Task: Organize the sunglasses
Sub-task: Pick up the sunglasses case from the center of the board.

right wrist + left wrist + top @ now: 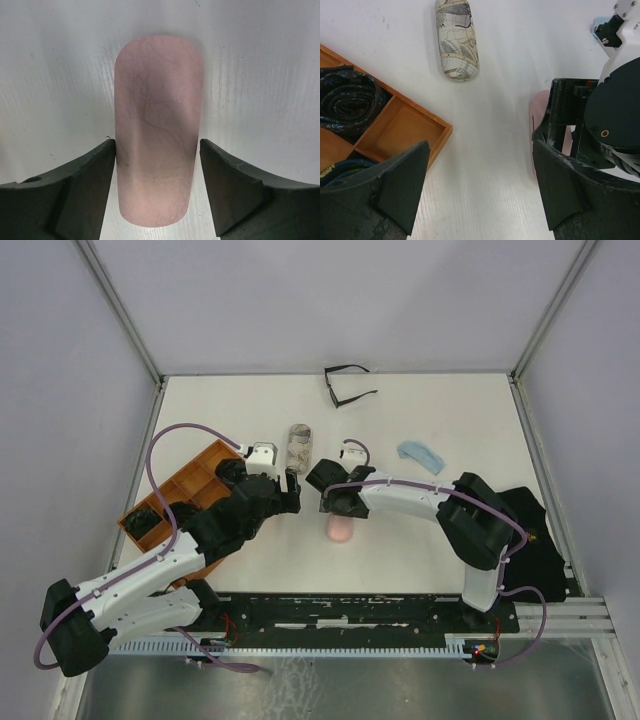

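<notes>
Far left of the top view: a wooden divider tray [192,478] lies at an angle on the white table [450,550]. In the left wrist view one of its compartments holds a dark coiled item [347,102]; what it is cannot be made out. The compartment just beside it shows bare wood.

Left gripper [292,492]: positioned right of the tray, over bare table. In its wrist view the fingers [402,187] stand wide apart with nothing between them.

Map-patterned glasses case [299,445]: lying closed on the table beyond the left gripper, touching nothing.

Sunglasses [348,385]: one thin black-framed pair at top centre of the frame, at the far edge of the table, arms unfolded. It lies well apart from both grippers and from the tray.

Right gripper [335,502]: centre of the frame, just beside the left gripper, lowered over a pink case [341,528]. In the right wrist view the case [159,130] lies flat between the fingers [87,185], and both tips are at its long sides, not yet closed against it.

Light-blue cloth [421,456]: crumpled on the table right of centre, clear of the other items.
</notes>
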### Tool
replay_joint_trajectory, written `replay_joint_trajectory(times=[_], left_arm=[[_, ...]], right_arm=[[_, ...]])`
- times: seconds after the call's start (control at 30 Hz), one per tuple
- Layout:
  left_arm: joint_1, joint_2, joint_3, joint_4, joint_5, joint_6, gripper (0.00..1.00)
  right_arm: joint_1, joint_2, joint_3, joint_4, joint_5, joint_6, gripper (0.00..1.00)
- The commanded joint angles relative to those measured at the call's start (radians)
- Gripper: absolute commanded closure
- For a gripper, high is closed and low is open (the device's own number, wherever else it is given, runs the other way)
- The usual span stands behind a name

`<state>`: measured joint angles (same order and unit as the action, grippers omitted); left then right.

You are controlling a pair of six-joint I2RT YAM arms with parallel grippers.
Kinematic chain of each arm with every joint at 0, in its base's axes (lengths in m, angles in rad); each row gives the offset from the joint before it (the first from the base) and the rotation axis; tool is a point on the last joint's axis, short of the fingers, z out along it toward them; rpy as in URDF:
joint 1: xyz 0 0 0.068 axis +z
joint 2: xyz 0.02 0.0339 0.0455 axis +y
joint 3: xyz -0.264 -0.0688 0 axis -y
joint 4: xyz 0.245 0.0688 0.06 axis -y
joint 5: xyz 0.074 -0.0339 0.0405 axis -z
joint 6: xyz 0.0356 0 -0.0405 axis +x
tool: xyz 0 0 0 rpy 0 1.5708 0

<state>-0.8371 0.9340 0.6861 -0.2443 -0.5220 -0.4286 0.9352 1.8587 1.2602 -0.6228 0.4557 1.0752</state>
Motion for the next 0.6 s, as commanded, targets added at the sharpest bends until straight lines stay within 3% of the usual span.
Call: replay_joint_trajectory(times=[0.0, 0.3, 0.53, 0.57], left_arm=[[0.002, -0.001, -0.001, 0.053, -0.016, 0.009, 0.10], [0.001, -0.001, -0.001, 0.058, -0.016, 0.011, 0.10], [0.002, -0.020, -0.003, 0.066, -0.014, 0.010, 0.10], [0.001, -0.024, -0.005, 0.071, -0.010, 0.010, 0.10]], right_arm=[[0.006, 0.011, 0.040, -0.007, 0.027, 0.015, 0.24], [0.005, 0.005, 0.029, 0.001, 0.032, 0.006, 0.36], [0.002, -0.136, -0.070, 0.085, 0.090, -0.065, 0.70], [-0.003, -0.170, -0.092, 0.112, 0.091, -0.095, 0.79]])
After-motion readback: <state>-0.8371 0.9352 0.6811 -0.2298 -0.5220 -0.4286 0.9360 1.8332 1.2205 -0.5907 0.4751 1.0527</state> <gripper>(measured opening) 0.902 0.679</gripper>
